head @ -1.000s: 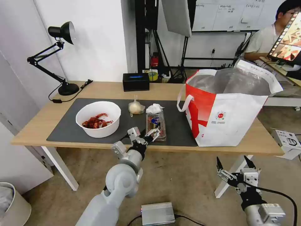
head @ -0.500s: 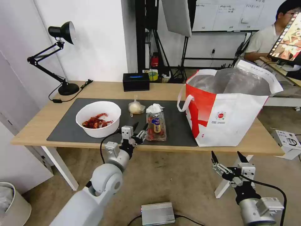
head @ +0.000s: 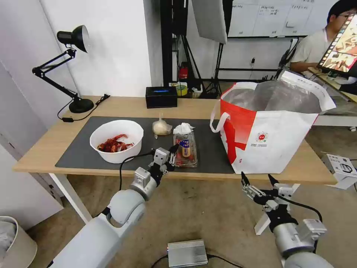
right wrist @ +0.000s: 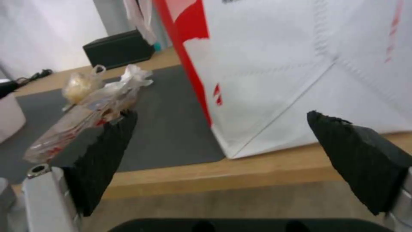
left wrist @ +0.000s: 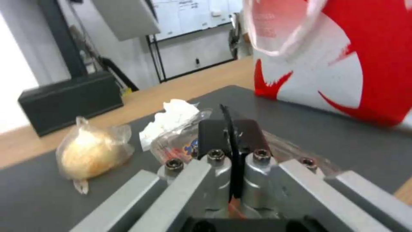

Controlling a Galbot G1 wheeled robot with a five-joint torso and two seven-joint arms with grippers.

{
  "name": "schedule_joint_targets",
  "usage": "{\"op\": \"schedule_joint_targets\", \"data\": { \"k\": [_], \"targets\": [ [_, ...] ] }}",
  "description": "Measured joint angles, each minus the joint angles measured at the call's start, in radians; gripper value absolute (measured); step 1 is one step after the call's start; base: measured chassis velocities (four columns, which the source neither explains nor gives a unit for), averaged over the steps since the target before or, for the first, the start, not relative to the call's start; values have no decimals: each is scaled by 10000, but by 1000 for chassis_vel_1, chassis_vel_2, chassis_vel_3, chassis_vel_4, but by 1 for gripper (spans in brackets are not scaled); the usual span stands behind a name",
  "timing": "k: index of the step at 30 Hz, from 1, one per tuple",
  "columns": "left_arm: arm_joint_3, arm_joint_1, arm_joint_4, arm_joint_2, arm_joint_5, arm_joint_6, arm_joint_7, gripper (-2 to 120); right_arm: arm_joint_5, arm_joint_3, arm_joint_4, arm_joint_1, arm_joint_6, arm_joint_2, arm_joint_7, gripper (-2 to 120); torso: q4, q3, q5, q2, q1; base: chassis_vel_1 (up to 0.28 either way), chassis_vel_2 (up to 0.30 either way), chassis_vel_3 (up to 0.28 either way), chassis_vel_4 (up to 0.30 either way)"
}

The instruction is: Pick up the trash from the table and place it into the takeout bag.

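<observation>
With my left gripper (head: 171,154) pinched shut, empty, beside the tomato tray (head: 185,149), I risk shoving it; right gripper (head: 258,182) hangs wide open.

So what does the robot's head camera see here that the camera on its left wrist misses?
Head view alone: the white bowl of crayfish shells, the desk lamp, the open top of the takeout bag, and the right gripper, open below the table edge.

Left wrist view alone: the left gripper close up, fingers shut together.

Both: the tomato tray, the crumpled tissue, the knotted bag and the black box.
</observation>
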Motion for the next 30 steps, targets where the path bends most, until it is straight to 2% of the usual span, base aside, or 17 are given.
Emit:
{"op": "schedule_joint_targets", "data": {
  "k": [13,21,30],
  "targets": [
    [954,-908,781,211,955,-222,366,0,1597,-1026,-478,1600,-492,-252,595,100,2,0,0,0,1,0,0,0,0],
    [1498,-1378,1192,117,1441,-164,567,0,2848,-1210,-623,2438,-872,-375,948,100,0,0,1,0,1,0,0,0,0],
    [1658,-1407,1428,89,1883,-64,831,0,4001,-1572,-903,3330,-1174,-375,1263,100,0,0,1,0,0,0,0,0,0]
  ]
}}
